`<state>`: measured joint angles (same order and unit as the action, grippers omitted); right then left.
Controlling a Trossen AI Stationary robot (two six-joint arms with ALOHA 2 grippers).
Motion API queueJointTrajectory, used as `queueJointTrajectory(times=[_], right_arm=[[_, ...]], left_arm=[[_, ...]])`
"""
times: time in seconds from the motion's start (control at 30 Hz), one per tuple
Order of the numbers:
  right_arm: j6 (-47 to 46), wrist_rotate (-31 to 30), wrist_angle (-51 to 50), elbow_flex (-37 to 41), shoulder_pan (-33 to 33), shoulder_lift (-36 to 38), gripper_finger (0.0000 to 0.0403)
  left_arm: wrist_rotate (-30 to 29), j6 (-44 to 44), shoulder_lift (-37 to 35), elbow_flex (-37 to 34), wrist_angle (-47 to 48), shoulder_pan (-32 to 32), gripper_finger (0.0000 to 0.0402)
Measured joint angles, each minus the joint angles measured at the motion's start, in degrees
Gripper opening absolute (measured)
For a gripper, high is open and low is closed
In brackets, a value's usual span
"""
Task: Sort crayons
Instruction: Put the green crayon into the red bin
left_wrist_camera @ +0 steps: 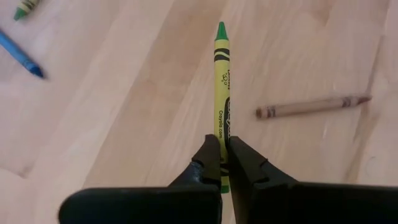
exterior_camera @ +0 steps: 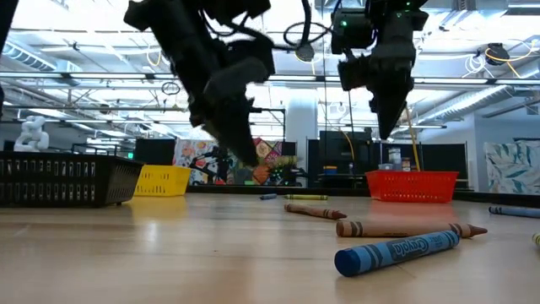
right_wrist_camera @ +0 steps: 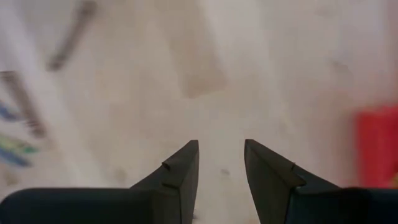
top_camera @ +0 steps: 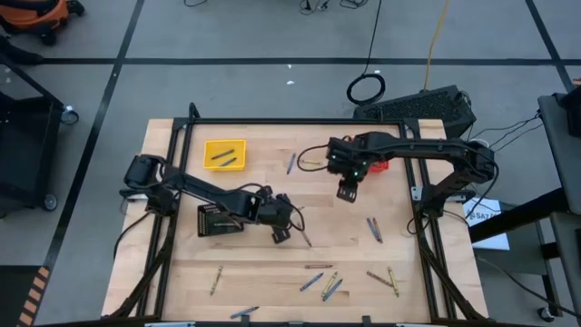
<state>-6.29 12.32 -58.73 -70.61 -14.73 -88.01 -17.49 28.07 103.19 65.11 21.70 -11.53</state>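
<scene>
the left gripper [left_wrist_camera: 222, 152] reaches low over the table's [top_camera: 272, 263] middle, fingers pinched tight on a yellow-green crayon [left_wrist_camera: 222, 93] with a green tip, pointing forward past them. the right gripper [right_wrist_camera: 221, 163] hangs above the table near the red basket [exterior_camera: 412, 186], fingers parted and empty. other crayons [top_camera: 318, 283] lie scattered along the near edge.

My fingers [left_wrist_camera: 211, 163] cover the green crayon's [left_wrist_camera: 222, 81] lower end. A blue crayon [left_wrist_camera: 20, 55] runs off the edge. My right wrist view is a blur; the red basket [right_wrist_camera: 377, 146] is cut off.
</scene>
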Motion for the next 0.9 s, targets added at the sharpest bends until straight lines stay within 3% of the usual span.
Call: queueJointTrajectory(times=[0.13,0.4,0.77,0.9], right_arm=[[0.14,4.57,2.58,0.0,2.89,0.0,0.0116],[-2.16,4.69,3.64,0.02,10.44,0.0,0.0116],[-7.51,3.93,11.87,0.03,20.76,0.0,0.0116],[-7.78,-0.68,16.64,0.02,24.3,0.0,0.0116]], left_arm=[[-0.04,-0.45,-1.0,-0.06,0.48,-0.11,0.0002],[-4.85,-1.98,-5.93,0.03,1.74,-0.53,0.0002],[-12.7,-6.4,-13.56,0.14,-3.55,-5.92,0.0001],[-15.45,-7.55,-14.91,0.12,-5.4,-8.39,0.0001]])
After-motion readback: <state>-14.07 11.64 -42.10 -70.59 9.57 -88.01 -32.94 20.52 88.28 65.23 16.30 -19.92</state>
